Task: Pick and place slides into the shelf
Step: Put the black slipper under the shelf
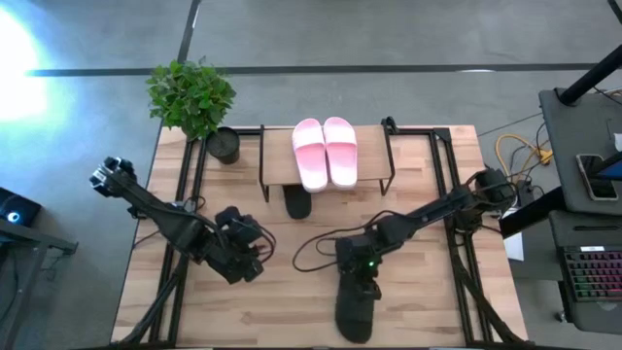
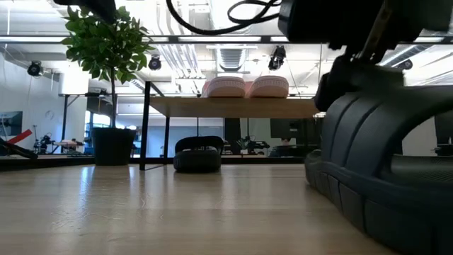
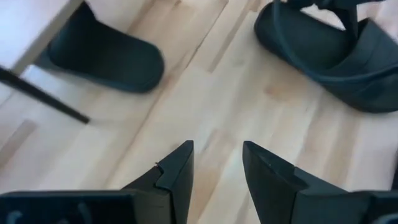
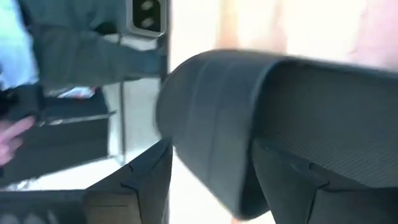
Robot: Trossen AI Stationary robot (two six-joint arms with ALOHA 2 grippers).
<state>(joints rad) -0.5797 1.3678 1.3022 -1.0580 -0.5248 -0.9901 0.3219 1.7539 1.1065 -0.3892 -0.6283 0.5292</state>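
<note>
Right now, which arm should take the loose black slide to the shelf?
Right. The right gripper is already at the black slide, fingers astride its strap. The left gripper hovers open over bare table.

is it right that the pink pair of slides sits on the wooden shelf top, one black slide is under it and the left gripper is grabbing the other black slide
Not quite: the right gripper, not the left, is at the other black slide, as the high view shows. The left gripper hangs open over bare table. The pink pair of slides does sit on the wooden shelf top, with one black slide under it.
</note>
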